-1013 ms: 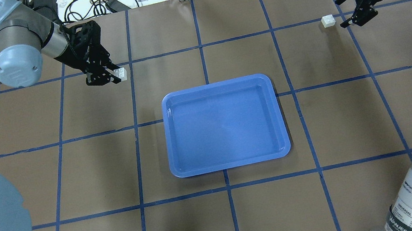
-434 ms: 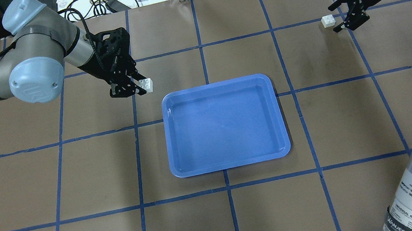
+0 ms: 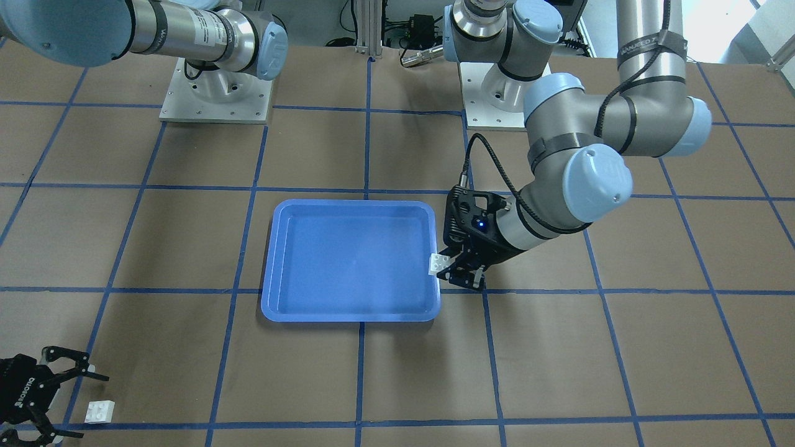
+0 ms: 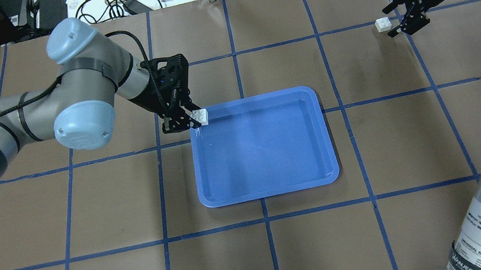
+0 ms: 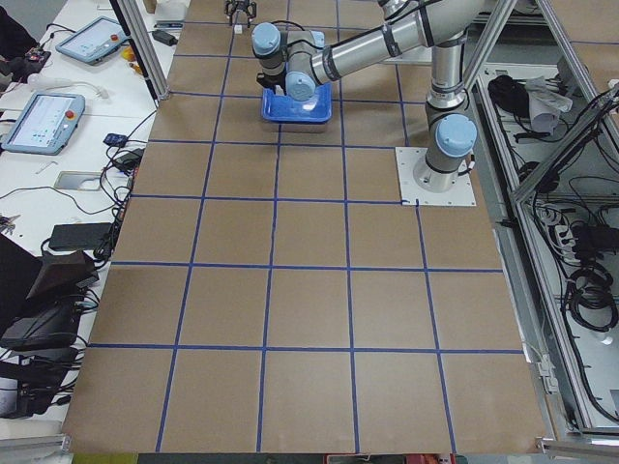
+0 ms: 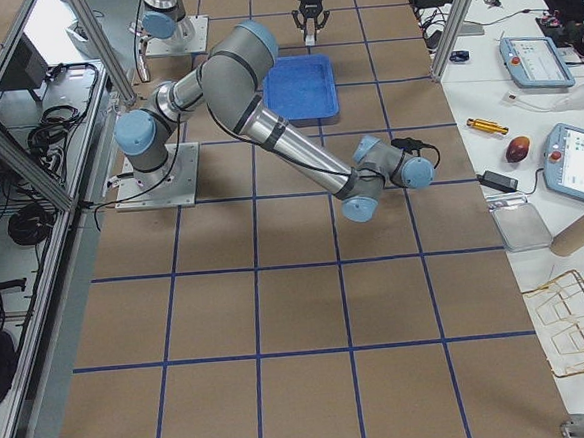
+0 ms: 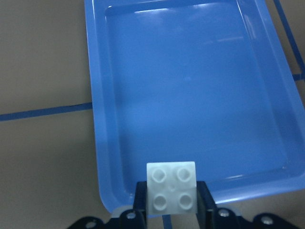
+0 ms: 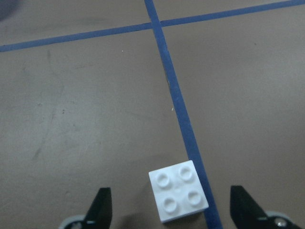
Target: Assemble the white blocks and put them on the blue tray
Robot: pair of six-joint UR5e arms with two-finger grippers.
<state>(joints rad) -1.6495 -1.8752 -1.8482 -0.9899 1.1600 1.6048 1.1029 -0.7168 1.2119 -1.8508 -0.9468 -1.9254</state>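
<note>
Left jaws, clenching one white block (image 4: 201, 117), reached the blue tray (image 4: 268, 150); released right jaws flank the other block (image 4: 383, 24).

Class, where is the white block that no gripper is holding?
Overhead view: the block lies far right, touching a blue tape line, just ahead of the open right gripper.

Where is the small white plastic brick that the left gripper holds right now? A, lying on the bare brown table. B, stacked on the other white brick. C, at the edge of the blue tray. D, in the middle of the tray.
C: the left gripper is shut on the small white studded plastic brick right above the rim of the glossy blue plastic tray, near a corner.
</note>
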